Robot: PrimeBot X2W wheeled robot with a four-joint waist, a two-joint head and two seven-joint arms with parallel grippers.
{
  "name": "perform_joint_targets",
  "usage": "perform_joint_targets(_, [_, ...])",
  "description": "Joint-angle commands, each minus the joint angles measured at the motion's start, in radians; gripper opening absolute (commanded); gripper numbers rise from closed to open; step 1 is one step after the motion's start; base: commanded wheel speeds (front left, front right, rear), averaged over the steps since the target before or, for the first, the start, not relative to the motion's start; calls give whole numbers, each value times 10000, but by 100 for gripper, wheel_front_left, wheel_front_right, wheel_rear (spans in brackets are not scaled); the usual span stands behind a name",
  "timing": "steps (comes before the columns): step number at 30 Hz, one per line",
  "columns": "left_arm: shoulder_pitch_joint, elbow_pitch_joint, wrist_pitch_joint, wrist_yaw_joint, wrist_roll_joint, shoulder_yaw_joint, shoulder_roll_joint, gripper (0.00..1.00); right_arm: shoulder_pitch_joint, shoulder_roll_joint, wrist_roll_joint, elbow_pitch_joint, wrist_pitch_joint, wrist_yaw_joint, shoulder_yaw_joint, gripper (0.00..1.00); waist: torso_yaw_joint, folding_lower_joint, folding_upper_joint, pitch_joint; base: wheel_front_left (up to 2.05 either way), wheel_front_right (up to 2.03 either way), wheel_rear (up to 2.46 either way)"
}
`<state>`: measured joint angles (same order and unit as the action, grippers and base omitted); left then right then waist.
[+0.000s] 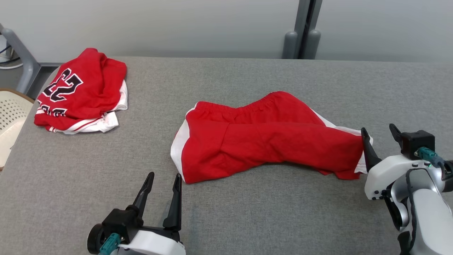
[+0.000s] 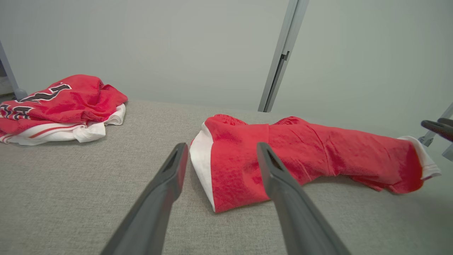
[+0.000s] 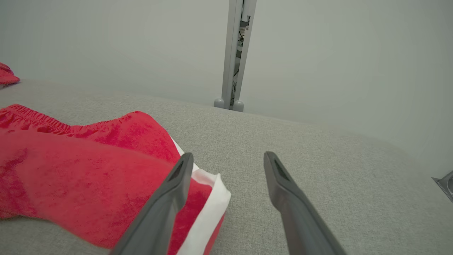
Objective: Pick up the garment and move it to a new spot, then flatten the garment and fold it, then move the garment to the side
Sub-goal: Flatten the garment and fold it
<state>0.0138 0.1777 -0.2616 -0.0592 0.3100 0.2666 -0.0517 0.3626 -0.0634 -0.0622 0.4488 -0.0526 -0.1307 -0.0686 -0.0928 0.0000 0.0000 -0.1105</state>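
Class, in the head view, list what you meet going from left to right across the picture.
pale perforated item → red numbered jersey → left end effector → red shorts → right end effector

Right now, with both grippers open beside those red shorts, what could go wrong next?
The red shorts lie in loose layers, so the left gripper or right gripper might pinch only the top layer, and the fold could fall open. If they are moved leftward, they could land on the red jersey heaped at the far left.
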Motion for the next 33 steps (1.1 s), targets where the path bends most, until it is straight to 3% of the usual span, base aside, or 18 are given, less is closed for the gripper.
perform_joint_targets(1, [222, 15, -50, 14, 71, 1, -22, 100, 313, -135, -26, 477, 372, -1, -185, 100, -267, 0, 0, -170, 0, 0, 0])
perform_joint_targets(7, [299, 31, -51, -31, 106, -38, -4, 100, 886, -228, 372, 1904, 1355, -1, -204, 100, -642, 0, 0, -330, 0, 0, 0])
perform_joint_targets(8, [307, 33, -51, -38, 135, -45, -3, 100, 930, -273, 471, 2076, 1438, -1, -155, 91, -669, 0, 0, -342, 0, 0, 0])
perform_joint_targets(9, [312, 22, -51, -61, 183, -46, 0, 100, 1037, -376, 629, 2292, 1398, -1, -65, 45, -702, 0, 0, -350, 0, 0, 0])
perform_joint_targets(10, [313, 21, -51, -59, 197, -42, -1, 100, 1066, -395, 688, 2381, 1364, -1, -23, 31, -711, 0, 0, -346, 0, 0, 0])
perform_joint_targets(11, [319, 24, -51, -71, 194, -37, -1, 100, 1101, -399, 749, 2475, 1338, -1, 28, 0, -714, 0, 0, -337, 0, 0, 0])
perform_joint_targets(22, [319, 1, -50, -120, 114, -60, -1, 100, 1903, -812, 941, 2554, 126, -1, 85, 0, -540, 0, 0, -183, 0, 0, 0])
perform_joint_targets(29, [275, -35, -51, -122, 72, -28, -3, 100, 2790, -1420, 505, 2066, -829, -1, -703, 0, -346, 0, 0, -126, 0, 0, 0])
perform_joint_targets(33, [271, 13, -50, -92, 30, -62, -3, 100, 3221, -1383, 194, 1706, -1010, -1, -646, 0, -217, 0, 0, -108, 0, 0, 0])
